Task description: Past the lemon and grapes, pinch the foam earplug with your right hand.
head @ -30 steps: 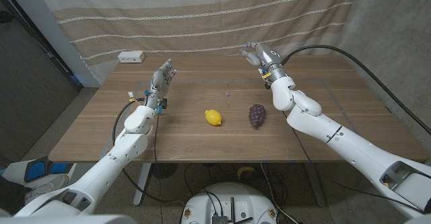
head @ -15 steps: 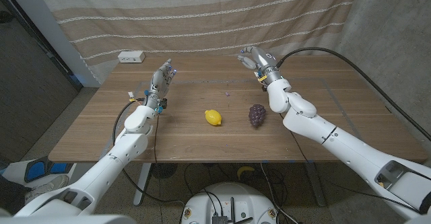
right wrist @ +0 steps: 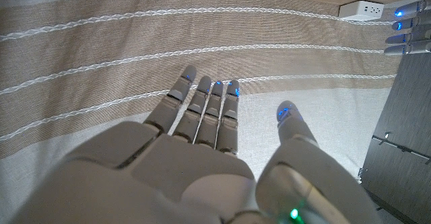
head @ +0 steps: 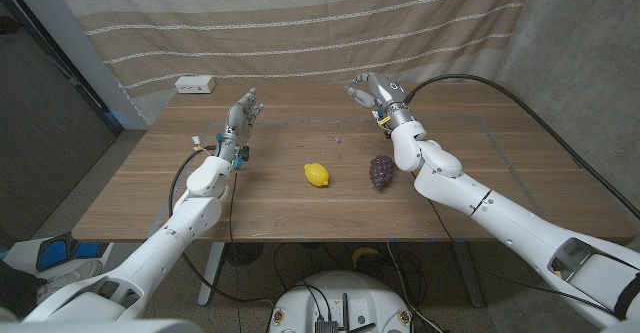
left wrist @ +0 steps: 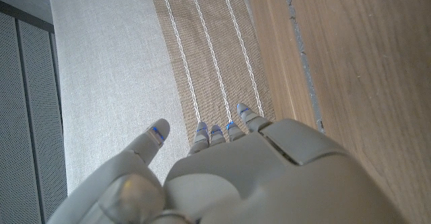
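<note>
A yellow lemon (head: 317, 174) and a dark purple bunch of grapes (head: 381, 169) lie side by side near the middle of the wooden table (head: 300, 213). Beyond them a tiny purplish speck, likely the foam earplug (head: 340, 140), lies on the wood. My right hand (head: 372, 91) hovers past the grapes and to the right of the speck, fingers apart and holding nothing. In the right wrist view this hand (right wrist: 202, 157) faces the striped curtain. My left hand (head: 243, 113) stands raised at the table's left with fingers extended and holds nothing; the left wrist view shows its palm side.
A white power strip (head: 194, 85) lies at the far left corner, seen too in the right wrist view as the power strip (right wrist: 366, 9). A striped curtain (head: 300, 23) hangs behind the table. A thin cable runs along my left forearm.
My right hand has shifted left across the far side of the table, toward the spot above the speck. The left hand, lemon and grapes have stayed put.
</note>
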